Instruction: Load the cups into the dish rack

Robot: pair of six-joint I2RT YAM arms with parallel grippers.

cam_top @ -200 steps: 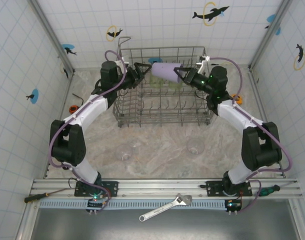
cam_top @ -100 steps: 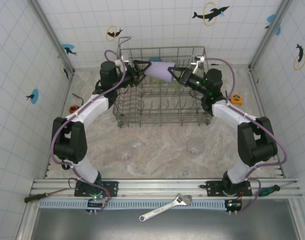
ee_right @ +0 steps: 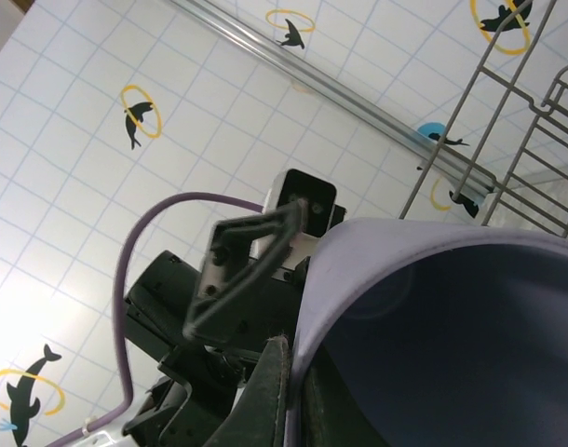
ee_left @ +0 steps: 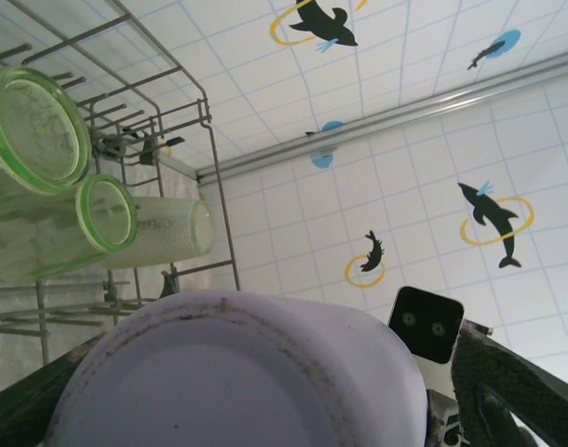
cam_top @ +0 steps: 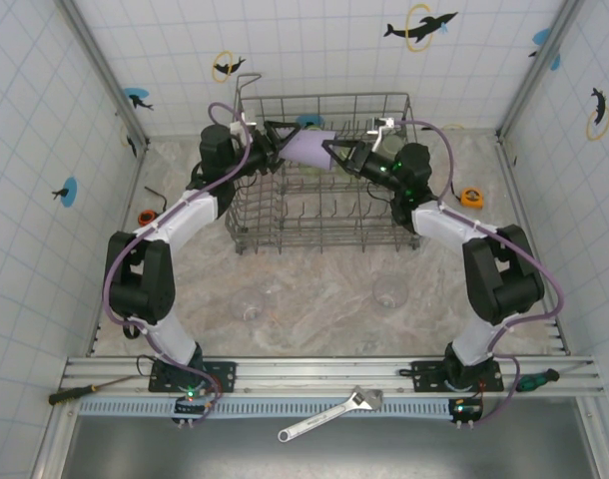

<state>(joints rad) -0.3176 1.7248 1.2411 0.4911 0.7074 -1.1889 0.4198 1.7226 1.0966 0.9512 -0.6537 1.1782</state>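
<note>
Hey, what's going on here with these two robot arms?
Two robot arms meet over the back of the dish rack with a lavender cup between them. The right arm's jaws pinch the cup's rim. The left arm's jaws sit around its base, though I cannot tell whether they grip it. It looks like a handover. Green cups already lie in the rack, and two clear cups wait on the table.
</note>
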